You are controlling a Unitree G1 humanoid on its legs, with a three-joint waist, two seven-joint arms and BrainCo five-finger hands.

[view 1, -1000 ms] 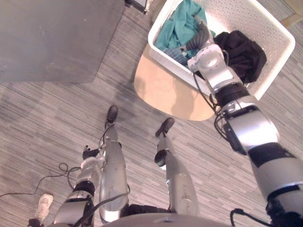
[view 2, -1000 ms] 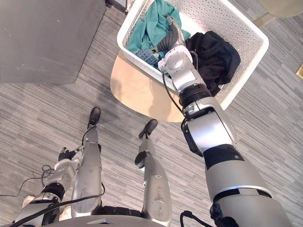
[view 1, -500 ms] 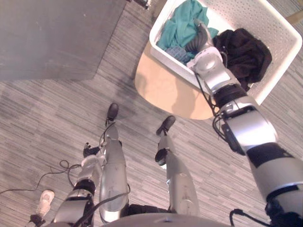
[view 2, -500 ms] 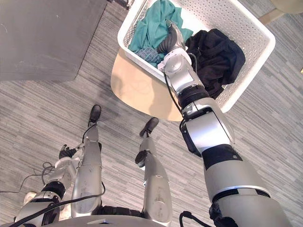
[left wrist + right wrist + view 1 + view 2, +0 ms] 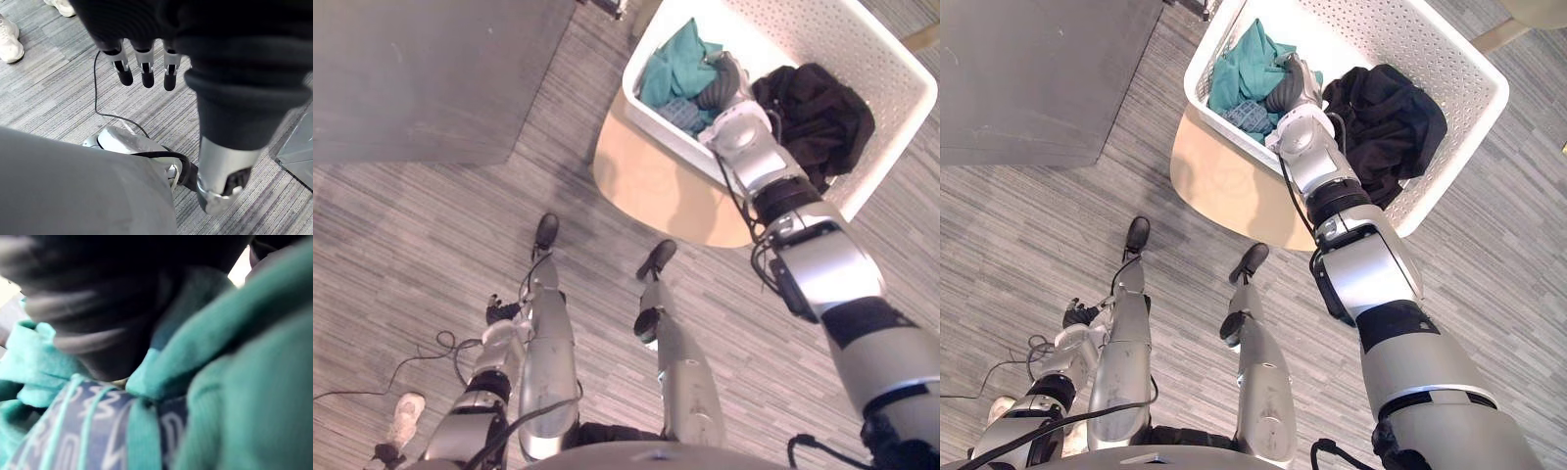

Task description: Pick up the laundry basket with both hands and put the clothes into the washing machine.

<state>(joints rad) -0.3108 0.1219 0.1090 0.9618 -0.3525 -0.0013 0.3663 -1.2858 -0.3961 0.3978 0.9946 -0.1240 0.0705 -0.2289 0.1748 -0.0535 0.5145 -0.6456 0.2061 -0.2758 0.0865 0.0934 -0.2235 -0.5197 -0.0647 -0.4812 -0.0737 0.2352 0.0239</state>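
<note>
Laundry basket (image 5: 1400,39) sits at the far edge of the round worktop (image 5: 1224,186). Right hand (image 5: 1291,86) is buried in the teal garment (image 5: 1244,73); its fingers have partly closed on the cloth. Left hand (image 5: 145,68) hangs low, fingers relaxed and fully open. Judgement: gather a thick fold, then lift clear of the rim.

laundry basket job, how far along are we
Nothing looks done: the laundry basket sits on the round table, teal garment and black garment inside. In hand: the right hand is down in the teal garment; the left hand hangs open. Left: the two-handed lift and the loading.
</note>
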